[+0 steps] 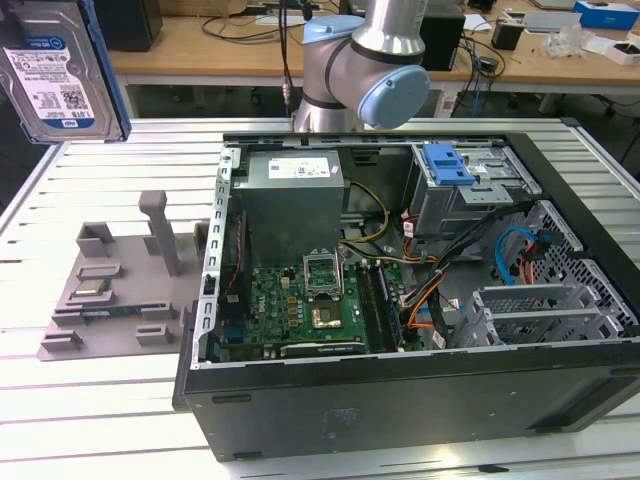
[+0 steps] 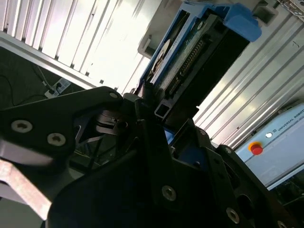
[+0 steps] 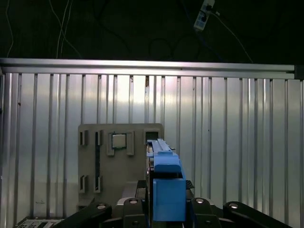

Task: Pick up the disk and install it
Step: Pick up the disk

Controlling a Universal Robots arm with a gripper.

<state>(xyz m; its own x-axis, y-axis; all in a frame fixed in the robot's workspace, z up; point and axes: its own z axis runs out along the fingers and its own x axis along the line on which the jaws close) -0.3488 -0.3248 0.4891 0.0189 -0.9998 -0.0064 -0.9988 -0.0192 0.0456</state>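
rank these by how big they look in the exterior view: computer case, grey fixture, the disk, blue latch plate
1. computer case
2. grey fixture and the disk: much alike. The disk seems close to the camera and is cut off by the picture's edge, so I won't rank the two.
3. blue latch plate

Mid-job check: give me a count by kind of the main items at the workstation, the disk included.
Disk: 1, with the jaws of the gripper shut on it
Open computer case: 1
Power-supply box: 1, inside the case
Blue latch plate: 1
Grey fixture tray: 1
Total: 5
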